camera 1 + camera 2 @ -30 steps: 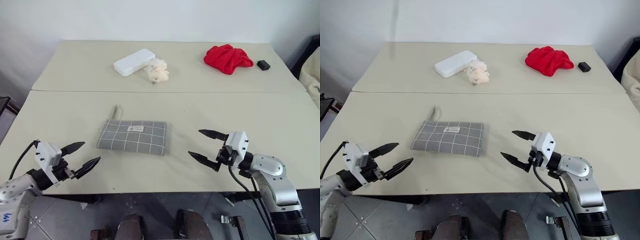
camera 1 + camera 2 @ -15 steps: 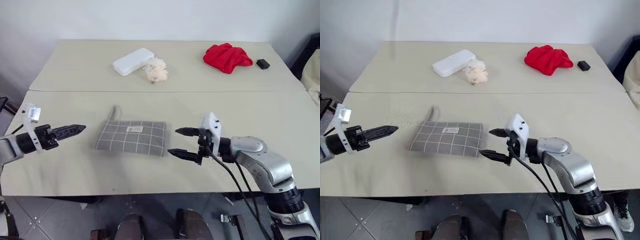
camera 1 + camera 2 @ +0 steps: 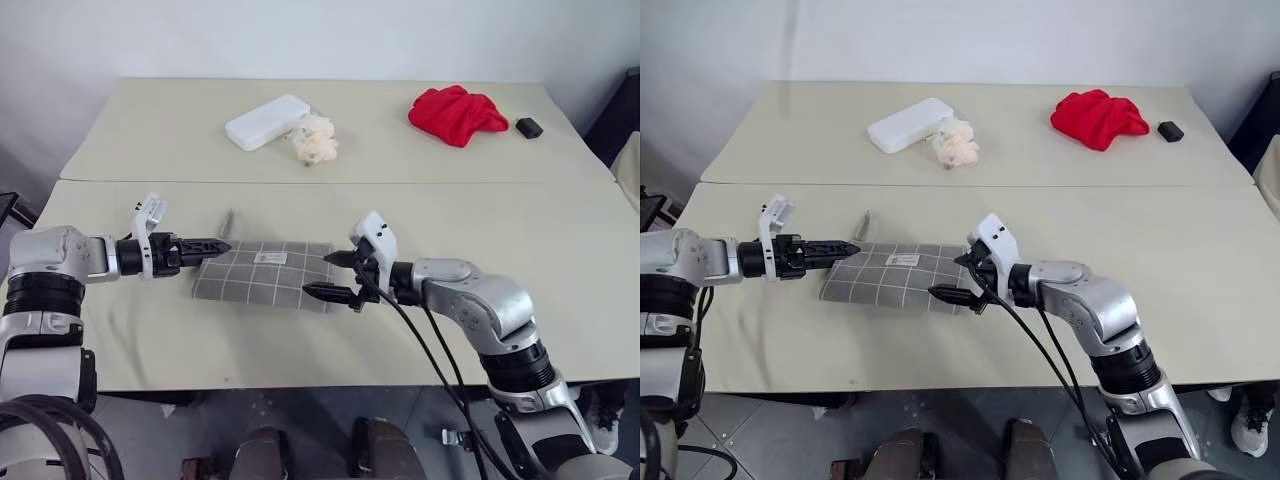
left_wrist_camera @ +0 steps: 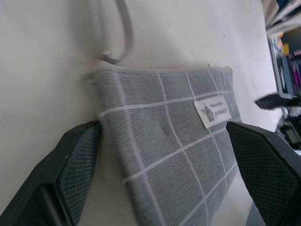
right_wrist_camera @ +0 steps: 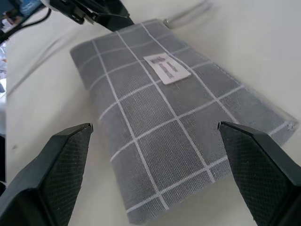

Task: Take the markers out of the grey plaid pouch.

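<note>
From the left eye view, the grey plaid pouch [image 3: 265, 275] lies flat on the near half of a matte beige table [image 3: 560, 250], a soft woven rectangle crossed by thin white grid lines, with a small white label near its far edge. A thin pale pull cord [image 3: 229, 218] trails from its far left corner. The left gripper [image 3: 212, 246] reaches in level at that corner, its black tapered fingers seen edge-on, tips at the pouch's edge. The right gripper [image 3: 336, 276] is spread wide at the pouch's right end, one finger over the far corner, the other over the near corner. It holds nothing. On the far half lie a smooth white rectangular box [image 3: 267, 122], a fluffy cream tuft [image 3: 315, 142] touching it, a crumpled red cloth [image 3: 457, 114] and a small black block [image 3: 527, 127].

The right eye view gives the same layout.

The left wrist view adds the ribbed weave of the fabric and shows the pouch's corner between two chunky black pads [image 4: 77, 165], which stand wide apart, empty. One pad is just beside the pouch's edge.

The right wrist view shows the pouch's short end lying between its own widely parted textured fingers [image 5: 61, 162], and the left gripper's tips at the opposite corner. The pouch looks closed.
</note>
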